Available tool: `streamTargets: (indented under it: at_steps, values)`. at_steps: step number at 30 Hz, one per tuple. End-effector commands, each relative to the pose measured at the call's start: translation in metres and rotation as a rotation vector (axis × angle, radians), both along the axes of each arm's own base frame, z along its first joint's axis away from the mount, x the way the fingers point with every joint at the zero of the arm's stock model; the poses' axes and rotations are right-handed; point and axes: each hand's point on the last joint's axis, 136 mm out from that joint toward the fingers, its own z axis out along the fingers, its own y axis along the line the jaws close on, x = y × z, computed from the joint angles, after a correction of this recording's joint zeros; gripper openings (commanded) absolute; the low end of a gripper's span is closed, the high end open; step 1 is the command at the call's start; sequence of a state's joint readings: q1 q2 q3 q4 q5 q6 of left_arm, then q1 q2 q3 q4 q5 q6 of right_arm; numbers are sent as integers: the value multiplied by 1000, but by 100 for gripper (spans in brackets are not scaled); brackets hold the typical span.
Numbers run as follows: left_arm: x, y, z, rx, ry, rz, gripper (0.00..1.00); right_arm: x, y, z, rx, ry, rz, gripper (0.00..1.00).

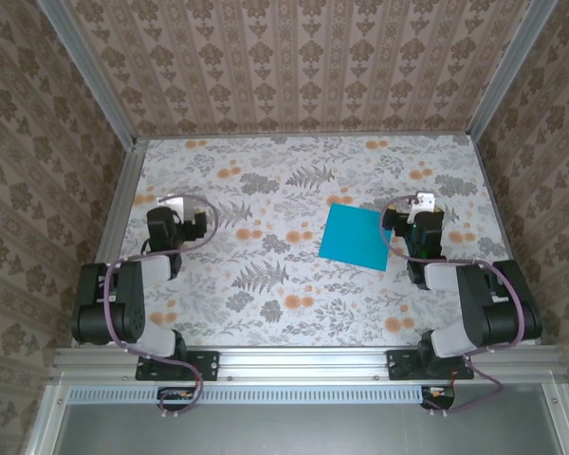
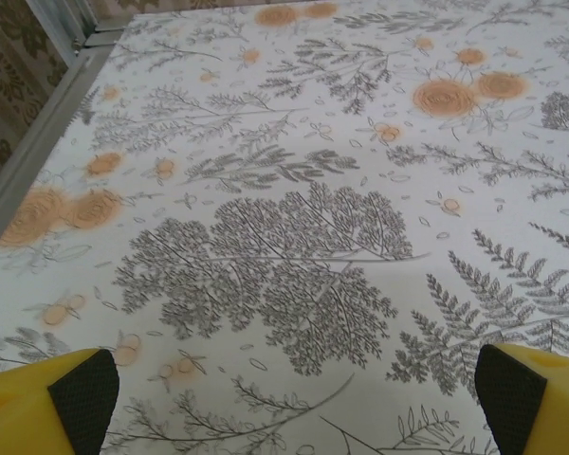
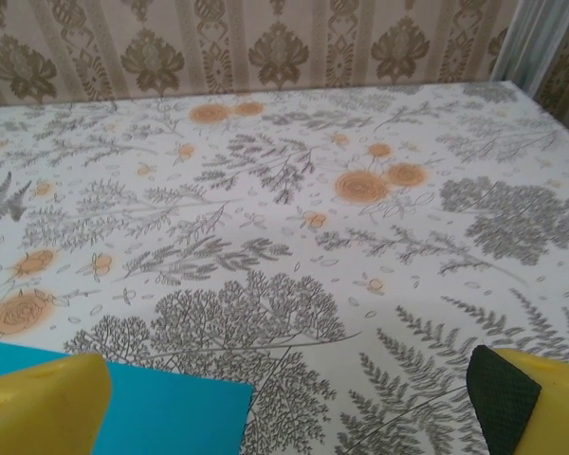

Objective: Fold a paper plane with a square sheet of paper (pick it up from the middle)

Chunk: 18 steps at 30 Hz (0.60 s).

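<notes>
The square sheet of paper (image 1: 357, 237) is bright turquoise-blue and lies flat and unfolded on the floral tabletop, right of centre. My right gripper (image 1: 419, 210) hovers just to its right, open, with nothing between the fingers. In the right wrist view a corner of the paper (image 3: 161, 413) lies at the bottom left, partly behind my yellow left finger (image 3: 40, 408); the gripper (image 3: 294, 417) is wide apart over bare table. My left gripper (image 1: 174, 210) is far to the left of the sheet, open and empty. In the left wrist view its fingers (image 2: 47, 403) frame bare patterned table around the gripper (image 2: 294, 403).
A metal frame rail (image 1: 123, 199) borders the table on the left, with another rail (image 1: 498, 199) on the right. Patterned walls (image 1: 303, 66) enclose the back and both sides. The arm bases (image 1: 180, 360) sit at the near edge.
</notes>
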State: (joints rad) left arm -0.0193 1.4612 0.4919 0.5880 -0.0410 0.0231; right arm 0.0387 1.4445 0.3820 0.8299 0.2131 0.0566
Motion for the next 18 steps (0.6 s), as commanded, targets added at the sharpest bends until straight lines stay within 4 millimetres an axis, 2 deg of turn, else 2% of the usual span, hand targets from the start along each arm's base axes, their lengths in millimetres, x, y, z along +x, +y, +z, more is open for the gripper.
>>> streamTargets:
  at_steps: [1, 5, 10, 12, 15, 18]
  values:
    - [3, 10, 37, 3, -1, 64, 100, 0, -16, 30, 2, 6, -99, 100]
    - [2, 12, 68, -47, -4, 103, 100, -1, -19, 47, 110, 117, -172, 100]
    - [-6, 0, 94, -128, 17, 78, 100, 9, 22, 52, 292, 292, -14, 100]
    - [-9, -1, 99, -136, 50, 84, 100, 11, 27, 53, 387, 309, -45, 100]
    - [-11, -2, 103, -146, 76, 86, 100, 13, 36, 46, 502, 359, -81, 100]
    - [-11, -14, 103, -185, 86, 27, 100, 14, 52, 24, 525, 491, -105, 100]
